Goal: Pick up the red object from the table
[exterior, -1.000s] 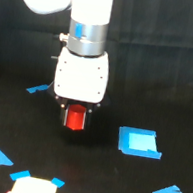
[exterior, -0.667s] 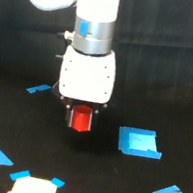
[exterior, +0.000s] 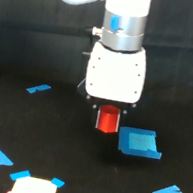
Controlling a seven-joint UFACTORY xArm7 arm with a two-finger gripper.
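The table [exterior: 51,143] is broad, matte and black. On it lie a blue square patch [exterior: 139,142] and scattered blue tape strips [exterior: 0,156]; a white sheet [exterior: 33,190] sits at the near edge

The cylinder [exterior: 108,119] is plain red-orange. The bench [exterior: 66,145] is matte black, with bright blue tape strips [exterior: 38,89] and a blue square [exterior: 139,142].

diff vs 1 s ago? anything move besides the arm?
The hand carried the red object toward the exterior view's right and upward, closer to the blue square. The grip looks unchanged, cylinder held throughout. Tape strips and the table stayed put.
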